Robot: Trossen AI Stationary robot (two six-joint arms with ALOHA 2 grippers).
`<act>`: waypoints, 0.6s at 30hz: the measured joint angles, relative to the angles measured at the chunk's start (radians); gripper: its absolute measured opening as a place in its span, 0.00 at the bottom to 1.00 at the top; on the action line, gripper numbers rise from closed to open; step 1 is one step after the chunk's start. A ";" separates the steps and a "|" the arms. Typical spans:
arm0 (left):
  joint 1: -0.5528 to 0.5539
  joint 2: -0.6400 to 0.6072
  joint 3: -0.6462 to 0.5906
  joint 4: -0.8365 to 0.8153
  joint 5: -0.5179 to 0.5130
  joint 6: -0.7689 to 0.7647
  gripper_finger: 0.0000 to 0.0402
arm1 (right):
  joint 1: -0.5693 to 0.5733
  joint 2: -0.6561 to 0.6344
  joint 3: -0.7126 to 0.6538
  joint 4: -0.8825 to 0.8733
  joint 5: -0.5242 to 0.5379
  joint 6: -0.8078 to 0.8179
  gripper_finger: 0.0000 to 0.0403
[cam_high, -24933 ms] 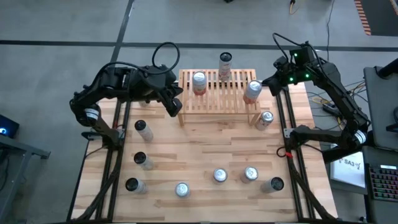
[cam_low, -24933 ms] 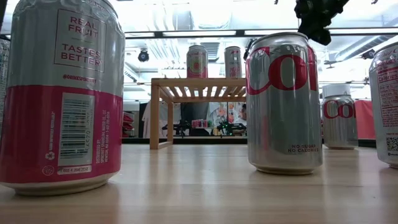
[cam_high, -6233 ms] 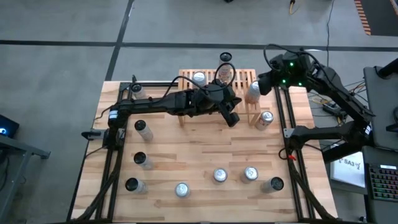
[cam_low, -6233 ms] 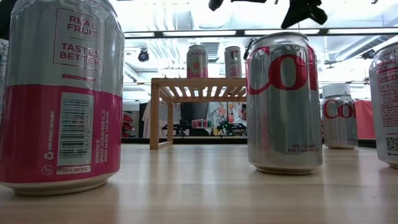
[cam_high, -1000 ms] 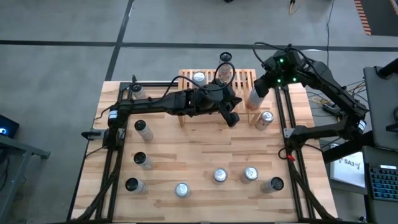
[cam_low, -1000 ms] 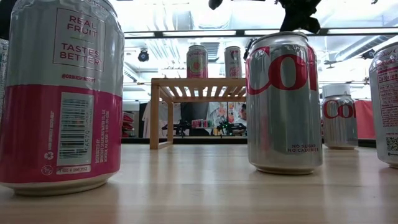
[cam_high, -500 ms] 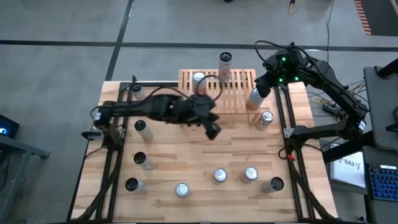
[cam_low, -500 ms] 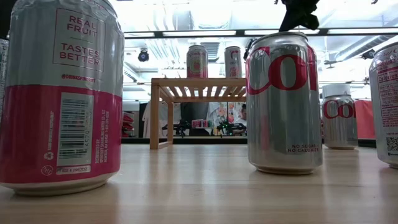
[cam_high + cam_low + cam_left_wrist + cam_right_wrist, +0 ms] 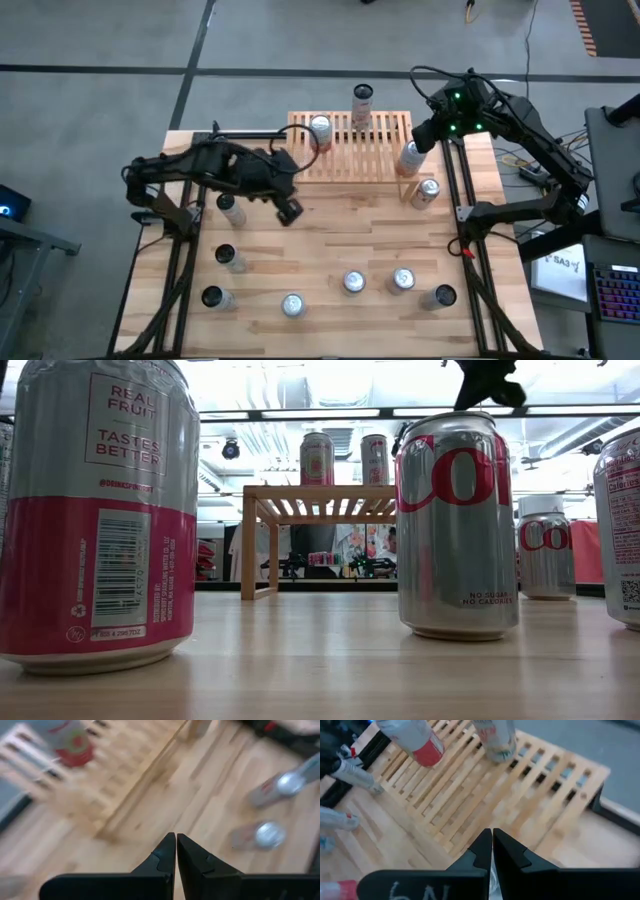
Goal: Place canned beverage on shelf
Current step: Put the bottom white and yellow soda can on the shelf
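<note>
eleven cans [image 9: 352,282] are counted, three on the one shelf [image 9: 375,160]; two arms [image 9: 215,170] seen

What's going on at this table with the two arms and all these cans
The robot is stocking cans onto the shelf, which holds three. The left gripper is shut and empty over the table, near the shelf's left end. The right gripper is shut at the shelf's right end, above a can there. Eight more cans stand on the table.
</note>
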 joint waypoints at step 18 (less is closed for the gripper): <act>0.001 -0.106 0.000 -0.085 -0.143 0.321 0.00 | 0.016 0.018 0.063 -0.251 0.224 0.214 0.02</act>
